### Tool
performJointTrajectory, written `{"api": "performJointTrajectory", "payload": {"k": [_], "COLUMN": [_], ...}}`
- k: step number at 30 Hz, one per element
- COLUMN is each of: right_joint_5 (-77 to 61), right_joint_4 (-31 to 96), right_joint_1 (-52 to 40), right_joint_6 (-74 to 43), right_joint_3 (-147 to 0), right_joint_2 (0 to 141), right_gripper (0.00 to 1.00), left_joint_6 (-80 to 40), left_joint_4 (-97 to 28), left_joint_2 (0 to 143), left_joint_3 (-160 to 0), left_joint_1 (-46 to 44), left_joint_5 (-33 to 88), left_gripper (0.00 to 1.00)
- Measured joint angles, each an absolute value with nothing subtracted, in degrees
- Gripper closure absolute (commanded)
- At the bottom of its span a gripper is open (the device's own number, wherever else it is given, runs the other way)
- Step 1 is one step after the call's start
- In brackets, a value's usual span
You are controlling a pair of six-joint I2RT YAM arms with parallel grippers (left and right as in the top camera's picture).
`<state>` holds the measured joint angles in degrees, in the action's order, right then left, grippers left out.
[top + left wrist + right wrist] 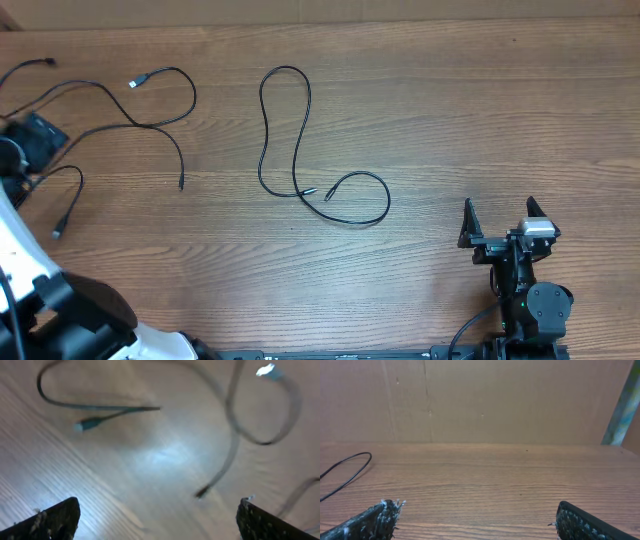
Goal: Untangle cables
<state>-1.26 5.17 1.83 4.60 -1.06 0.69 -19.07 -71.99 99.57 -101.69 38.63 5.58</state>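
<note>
Cables [150, 125] lie in two groups on the wooden table [450, 110] — one long cord [262, 140] looped alone near the middle, its two plugs almost meeting, and several more spread out at the left edge, one ending in a silvery plug [134, 82]. My left gripper [157, 520] hangs over that left group, jaws spread wide with nothing between them, though my view there is blurred. My right gripper [480, 522] sits well apart at the lower right, likewise released and empty.
</note>
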Motion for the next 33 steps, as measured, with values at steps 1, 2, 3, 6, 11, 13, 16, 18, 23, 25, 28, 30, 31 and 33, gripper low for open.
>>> {"api": "performJointTrajectory", "payload": {"k": [1,2,3,6,11,13,16,18,23,25,28,30,31,33], "right_joint_5": [-1.3,-1.3,-1.3,-1.3,-1.3,-1.3,-1.3,-1.3,-1.3,-1.3,-1.2,-1.3,-1.2,-1.3], "right_joint_4": [5.2,5.2,5.2,5.1,5.1,5.1,5.1,5.1,5.1,5.1,5.1,5.2,5.1,5.1], "right_joint_1": [1.8,1.8,1.8,1.8,1.8,1.8,1.8,1.8,1.8,1.8,1.8,1.8,1.8,1.8], "right_joint_6": [4.6,4.5,4.5,4.5,4.5,4.5,4.5,4.5,4.5,4.5,4.5,4.5,4.5,4.5], "right_joint_3": [-1.1,-1.1,-1.1,-1.1,-1.1,-1.1,-1.1,-1.1,-1.1,-1.1,-1.1,-1.1,-1.1,-1.1], "right_joint_2": [0.7,0.7,0.7,0.7,0.7,0.7,0.7,0.7,0.7,0.7,0.7,0.7,0.7,0.7], "right_gripper": [0.00,0.00,0.00,0.00,0.00,0.00,0.00,0.00,0.00,0.00,0.00,0.00,0.00,0.00], "left_joint_6": [-19.1,-19.0,-19.0,-19.0,-19.3,-19.5,-19.8,-20.0,-20.4,-20.6,-20.8,-20.8,-20.8,-20.8], "left_joint_4": [-70.9,-69.7,-68.4,-64.6,-53.8,-47.6,-39.1,-34.7,-24.2,-21.1,-17.8,-16.4,-16.1,-15.4], "left_joint_2": [99.9,100.0,100.1,100.1,100.1,100.1,100.1,100.1,100.1,100.1,100.1,100.1,100.1,100.1], "left_joint_3": [-99.2,-97.2,-95.3,-91.4,-85.1,-82.2,-77.1,-74.2,-67.5,-66.1,-65.4,-65.3,-65.3,-65.3], "left_joint_1": [38.6,38.6,38.6,38.6,38.6,38.6,38.3,37.8,36.0,35.6,35.2,35.2,35.2,35.2], "left_joint_5": [4.9,4.1,3.7,2.7,2.0,1.8,1.6,1.4,1.4,1.4,1.4,1.4,1.1,0.0], "left_gripper": [0.01,0.01,0.00,0.00,0.00,0.02,0.04,0.05,0.05,0.07,0.07,0.06,0.06,0.06]}}
